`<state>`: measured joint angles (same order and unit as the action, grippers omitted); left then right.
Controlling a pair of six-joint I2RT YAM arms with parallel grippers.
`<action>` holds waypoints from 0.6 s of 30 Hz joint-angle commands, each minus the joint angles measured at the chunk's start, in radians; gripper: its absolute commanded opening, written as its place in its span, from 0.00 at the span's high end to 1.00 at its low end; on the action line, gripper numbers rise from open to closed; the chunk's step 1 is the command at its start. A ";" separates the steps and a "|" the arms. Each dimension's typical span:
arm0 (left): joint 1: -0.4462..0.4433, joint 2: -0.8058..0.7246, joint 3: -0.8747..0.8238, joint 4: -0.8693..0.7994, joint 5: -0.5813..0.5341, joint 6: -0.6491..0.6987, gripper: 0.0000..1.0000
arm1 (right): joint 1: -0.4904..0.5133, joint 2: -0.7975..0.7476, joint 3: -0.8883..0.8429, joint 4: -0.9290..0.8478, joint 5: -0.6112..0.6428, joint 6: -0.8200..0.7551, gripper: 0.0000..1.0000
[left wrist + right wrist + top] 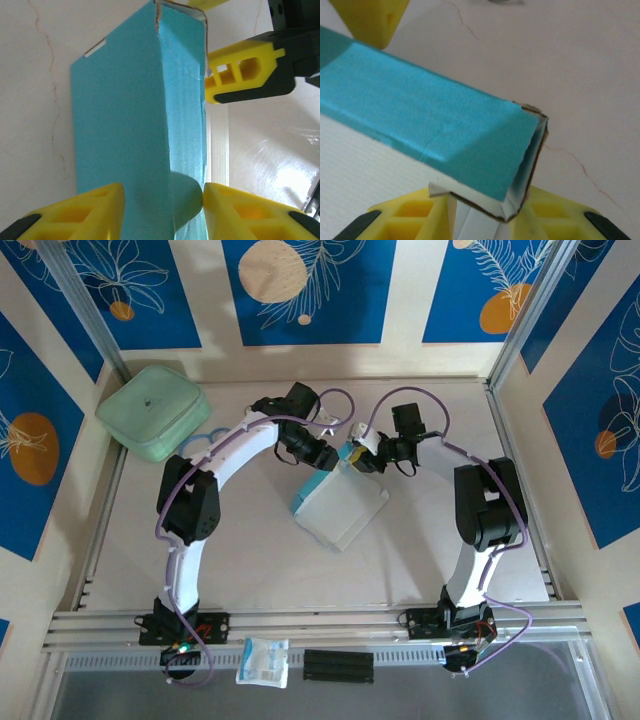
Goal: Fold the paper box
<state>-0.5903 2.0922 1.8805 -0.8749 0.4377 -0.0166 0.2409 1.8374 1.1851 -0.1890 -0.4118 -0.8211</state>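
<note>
**We are forming a side wall of the thin cardboard paper box [340,508], sky blue on one face and white on the other.**

The box is lying in the middle of the table [250,570], between the arms. The left gripper [164,212] is straddling the raised blue wall, and the right gripper [481,215] is pinching its open end corner. Next, we judge, the loose white flap [470,222] there is needing tucking in with the wall held upright. We are counting one box, two grippers, one pale green rounded case [153,412], one small clear packet [263,661] and one black bar [338,666].
</note>
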 commanded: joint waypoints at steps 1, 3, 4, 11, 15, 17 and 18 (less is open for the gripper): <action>0.000 0.031 0.019 -0.016 -0.001 0.023 0.55 | 0.021 0.023 -0.012 0.025 0.030 0.030 0.69; 0.000 0.029 0.017 -0.015 -0.002 0.024 0.55 | 0.024 0.025 -0.011 0.035 0.044 0.032 0.69; 0.000 0.029 0.017 -0.013 -0.001 0.024 0.55 | 0.025 0.027 -0.007 0.038 0.048 0.036 0.69; 0.001 0.034 0.017 -0.007 -0.010 0.010 0.55 | 0.030 0.044 0.078 -0.004 -0.013 0.143 0.73; 0.017 0.019 -0.006 0.033 0.020 -0.022 0.55 | 0.048 0.044 0.088 0.011 -0.034 0.247 0.79; 0.028 0.008 -0.023 0.063 0.060 -0.038 0.55 | 0.068 0.037 0.068 0.048 -0.027 0.265 0.80; 0.032 0.005 -0.027 0.076 0.071 -0.042 0.55 | 0.080 0.035 0.060 0.058 -0.013 0.255 0.81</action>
<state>-0.5762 2.0926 1.8763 -0.8490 0.4553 -0.0372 0.2825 1.8771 1.2480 -0.1642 -0.3702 -0.6201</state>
